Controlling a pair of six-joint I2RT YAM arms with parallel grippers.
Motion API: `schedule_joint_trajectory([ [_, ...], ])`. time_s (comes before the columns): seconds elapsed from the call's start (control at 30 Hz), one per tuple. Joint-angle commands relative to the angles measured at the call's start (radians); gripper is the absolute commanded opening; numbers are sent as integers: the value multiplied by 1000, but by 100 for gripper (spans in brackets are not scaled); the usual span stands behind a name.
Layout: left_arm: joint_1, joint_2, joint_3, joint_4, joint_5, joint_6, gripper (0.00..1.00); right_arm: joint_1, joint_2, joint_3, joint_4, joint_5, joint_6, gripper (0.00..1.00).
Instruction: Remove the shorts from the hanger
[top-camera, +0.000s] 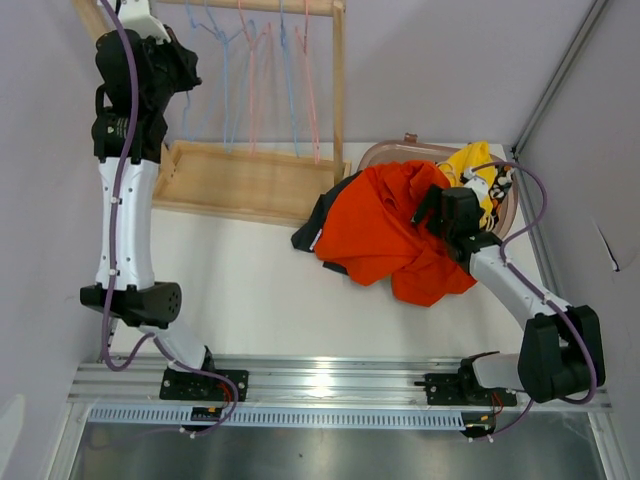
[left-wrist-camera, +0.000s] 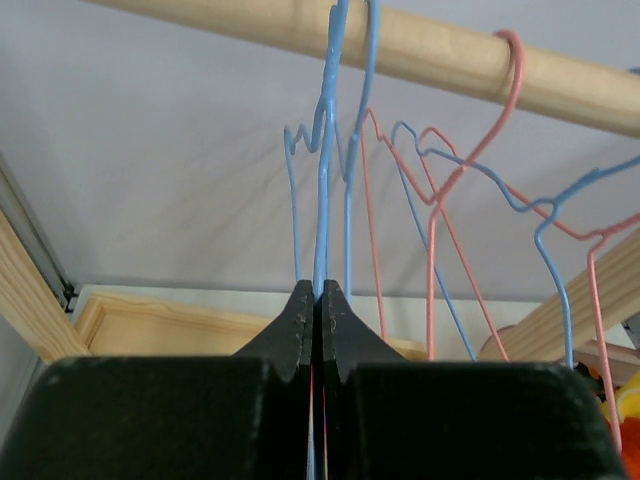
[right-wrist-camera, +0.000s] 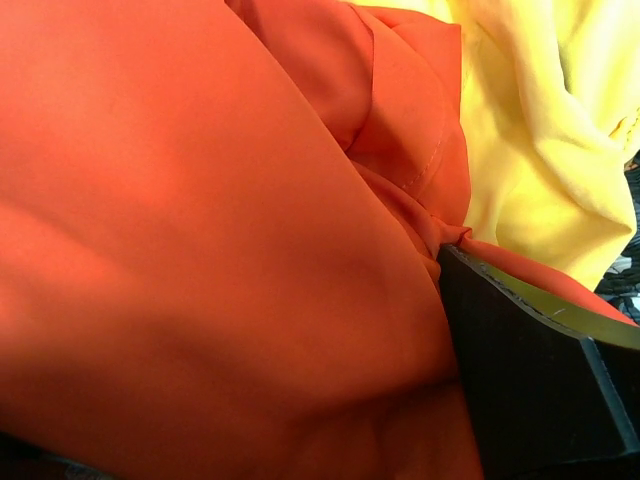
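The orange-red shorts (top-camera: 385, 228) lie spread at the table's right, over black shorts (top-camera: 318, 222) and next to yellow shorts (top-camera: 470, 162). My right gripper (top-camera: 438, 205) is buried in the orange-red cloth (right-wrist-camera: 200, 220). One finger (right-wrist-camera: 530, 370) shows well off centre, so the jaws stand apart. Cloth fills the gap and hides the other finger. Yellow cloth (right-wrist-camera: 540, 130) lies just beyond. My left gripper (left-wrist-camera: 320, 292) is raised at the rack and shut on a bare blue hanger (left-wrist-camera: 330, 150). The patterned shorts are partly visible by the yellow cloth.
A wooden rack with a rod (left-wrist-camera: 440, 50) and a base tray (top-camera: 240, 180) stands at the back left. Several bare blue and pink wire hangers (top-camera: 265, 70) hang from it. A pinkish basket (top-camera: 385, 152) sits under the pile at the back right.
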Motion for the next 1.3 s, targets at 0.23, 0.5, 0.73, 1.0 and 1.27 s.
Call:
schedule_joint_trajectory([
  [0.23,3,100,86,11,-7,24,0,13,-75,-38,-14,-49,13,99],
  [0.5,1,-29,-26,21,-9,14,32,58,-121,-36,-61,19,15,99],
  [0.73,1,-260,-277,23,-64,22,99,59,-193,20,-170,105,1,100],
  [1.0,0,-711,-808,127,-70,-24,99,111,-371,131,-388,146,-5,99],
  [1.27,-25,-1032,-1138,112,54,-65,99,260,-622,341,-410,-66,-82,99],
])
